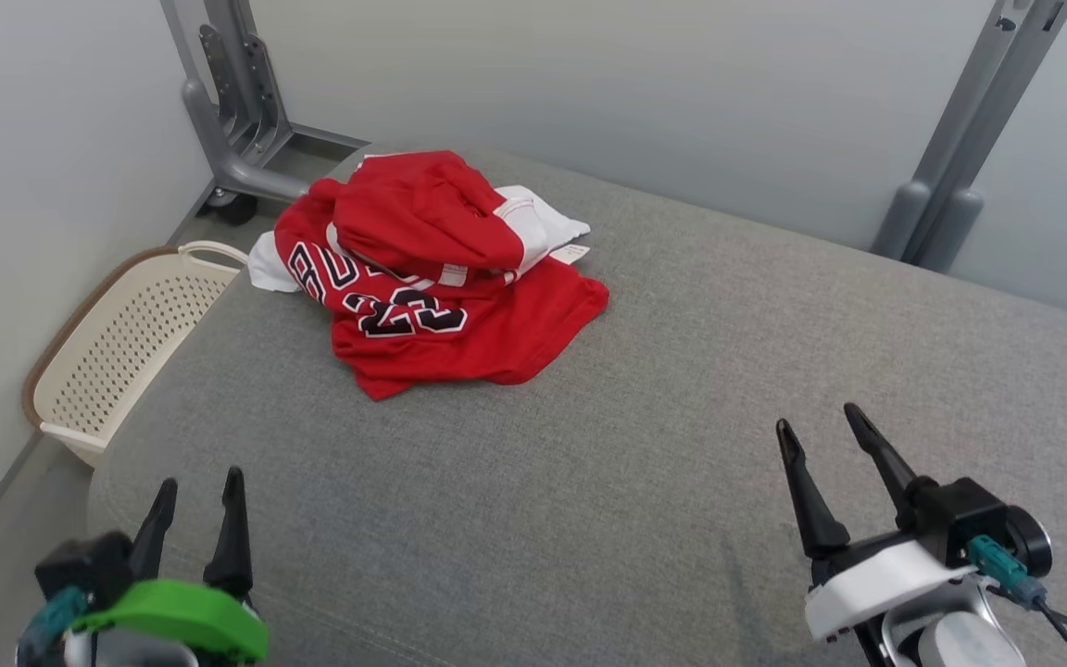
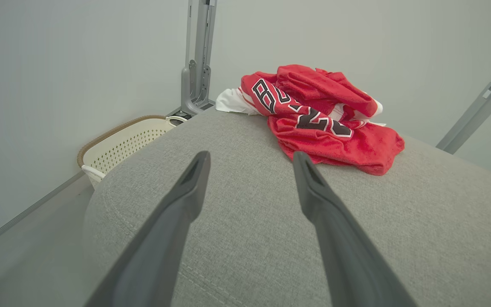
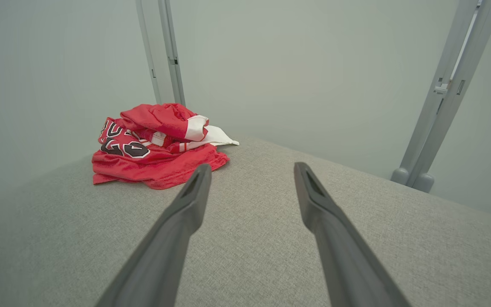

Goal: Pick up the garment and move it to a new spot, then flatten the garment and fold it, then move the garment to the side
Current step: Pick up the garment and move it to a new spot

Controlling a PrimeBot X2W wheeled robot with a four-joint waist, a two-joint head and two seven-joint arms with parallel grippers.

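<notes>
Grey woven cushion [image 1: 682, 417] is carrying crumpled red-and-white jersey [image 1: 432, 306] near far-left corner; cream perforated basket [image 1: 117, 343] is standing off left edge; left gripper [image 1: 202, 476], right gripper [image 1: 816, 416] are hanging spread, empty.

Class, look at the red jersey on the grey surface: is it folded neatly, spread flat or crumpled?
Crumpled. The red jersey lies bunched in a heap, layers overlapping unevenly, lettering partly hidden.
</notes>
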